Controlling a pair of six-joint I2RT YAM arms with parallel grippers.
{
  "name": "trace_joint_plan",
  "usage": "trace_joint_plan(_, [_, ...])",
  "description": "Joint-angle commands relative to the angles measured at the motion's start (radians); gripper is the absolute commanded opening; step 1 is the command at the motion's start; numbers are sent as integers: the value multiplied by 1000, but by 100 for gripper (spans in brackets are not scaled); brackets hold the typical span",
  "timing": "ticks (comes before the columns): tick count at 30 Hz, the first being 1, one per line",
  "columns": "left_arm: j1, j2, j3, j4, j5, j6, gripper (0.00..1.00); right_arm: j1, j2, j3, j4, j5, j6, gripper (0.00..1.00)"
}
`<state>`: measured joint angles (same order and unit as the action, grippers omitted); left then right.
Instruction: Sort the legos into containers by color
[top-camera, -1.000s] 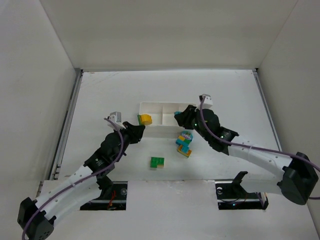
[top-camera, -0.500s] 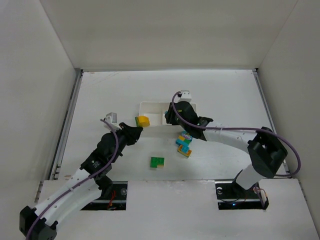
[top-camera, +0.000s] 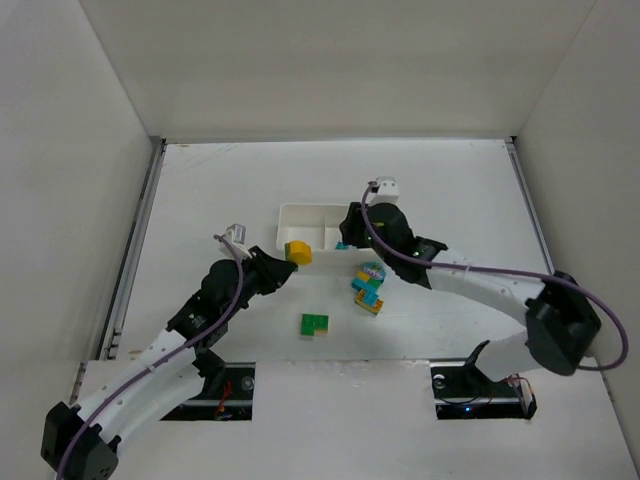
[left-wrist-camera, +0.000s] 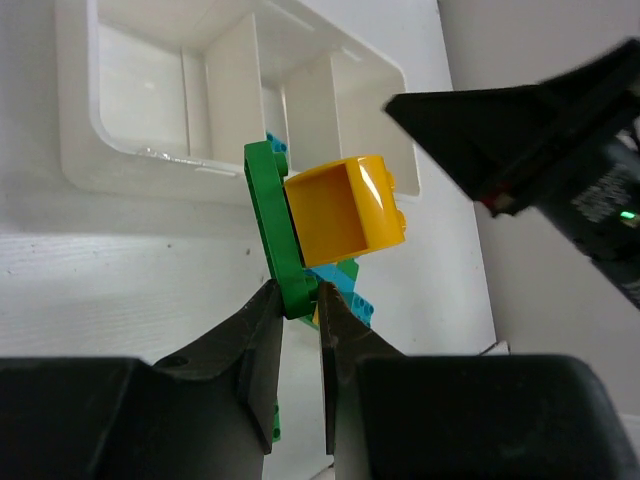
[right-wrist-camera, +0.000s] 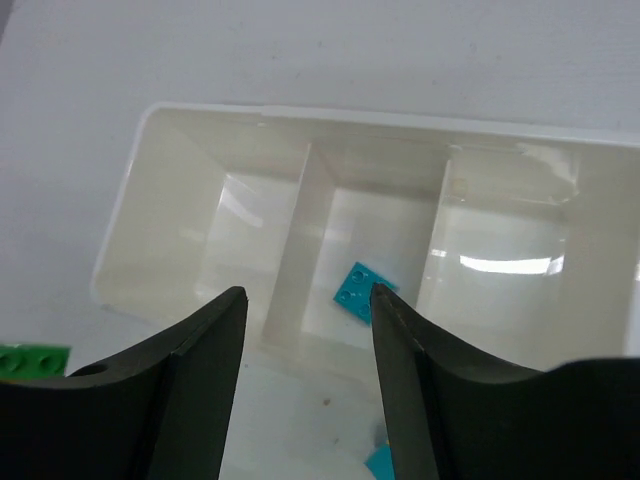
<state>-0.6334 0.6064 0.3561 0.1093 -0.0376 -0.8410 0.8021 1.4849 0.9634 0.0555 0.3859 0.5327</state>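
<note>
A white table (top-camera: 200, 200) is seen, with walls along its left, far and right edges. A low white tray (top-camera: 310, 207) with three square boxes side by side is set near the middle of the table, a bit toward the far edge.

The left gripper (left-wrist-camera: 300, 300) is held just at the tray's near left corner. It is pinched tight on a flat green lego (left-wrist-camera: 268, 225). A yellow lego (left-wrist-camera: 345, 210) is stuck to the side of it that faces the right arm. The flat green lego is stood on its edge, with its long side pointed away from the fingers and toward the tray.

The right gripper (right-wrist-camera: 305, 305) is held over the tray's middle box. Its jaws are spread apart and nothing is held.

A mixed clump (top-camera: 368, 288) is left on the table just by the tray's near side. A loose green lego (top-camera: 315, 324) is laid closer to the near edge. A small cyan lego (right-wrist-camera: 358, 293) is laid in the middle box.

The held pair is made of two colours, so it likely must be pulled apart first. The right gripper is the nearer free one, just beside the yellow lego. Open room is seen above the tray.
</note>
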Motion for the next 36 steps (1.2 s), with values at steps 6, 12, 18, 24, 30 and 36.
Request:
trace_joint_plan(6, [71,99,106,-42,277,-109,9,119,-449,-256,177,-260,-210,72])
trace_joint_plan(12, [87,158,127,-34,479,-124,9,168,-476,-279,178,-372,-267,91])
trace_joint_plan(18, [65,170,145,-28,561,-127,10,182,-396,-230,129,-489,-303,92])
trace_joint_plan(24, [80,173,145,-10,622,-142,11,182,-382,-241,136,-456,-306,85])
trace_joint_plan(30, [70,199,149,24,646,-147,11,180,-362,-252,167,-498,-275,69])
trace_joint_plan(36, [85,205,156,36,673,-145,11,171,-341,-259,185,-521,-248,42])
